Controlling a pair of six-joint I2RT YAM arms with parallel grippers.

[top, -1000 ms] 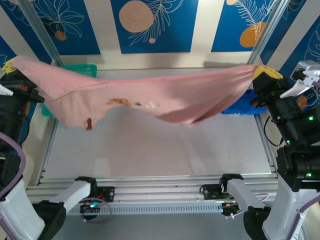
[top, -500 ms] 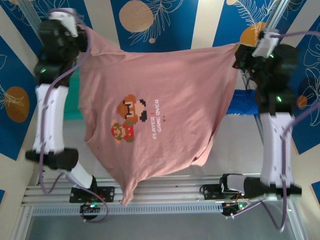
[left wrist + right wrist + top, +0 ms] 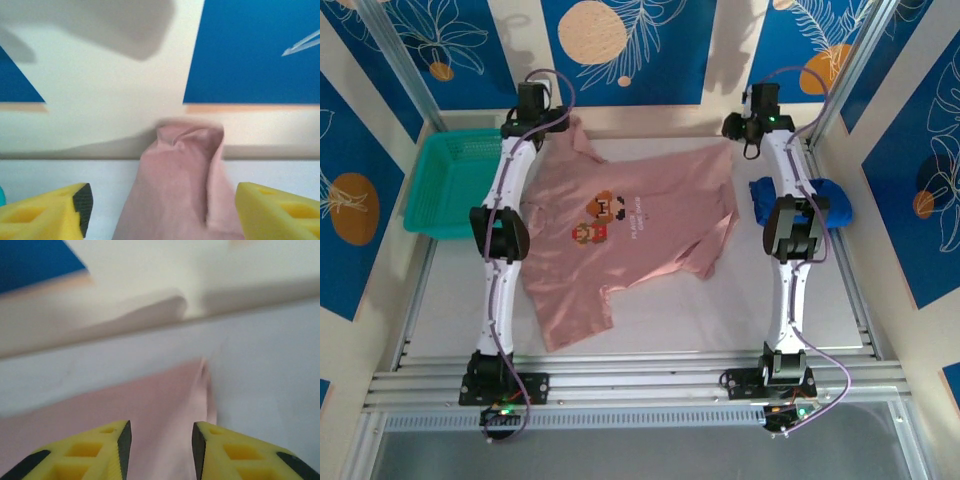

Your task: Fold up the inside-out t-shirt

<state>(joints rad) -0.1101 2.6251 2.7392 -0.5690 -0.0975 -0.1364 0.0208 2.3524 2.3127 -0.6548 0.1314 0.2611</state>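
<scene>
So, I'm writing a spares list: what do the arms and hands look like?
The left arm and right arm are white shells with black joints and lilac cables looping alongside. The left hand and right hand have chunky yellow fingers with moulded pockets and black inner faces.

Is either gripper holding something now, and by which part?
Nothing is held. The left gripper and right gripper stand open at the far edge of the t-shirt, which lies on the table.
</scene>
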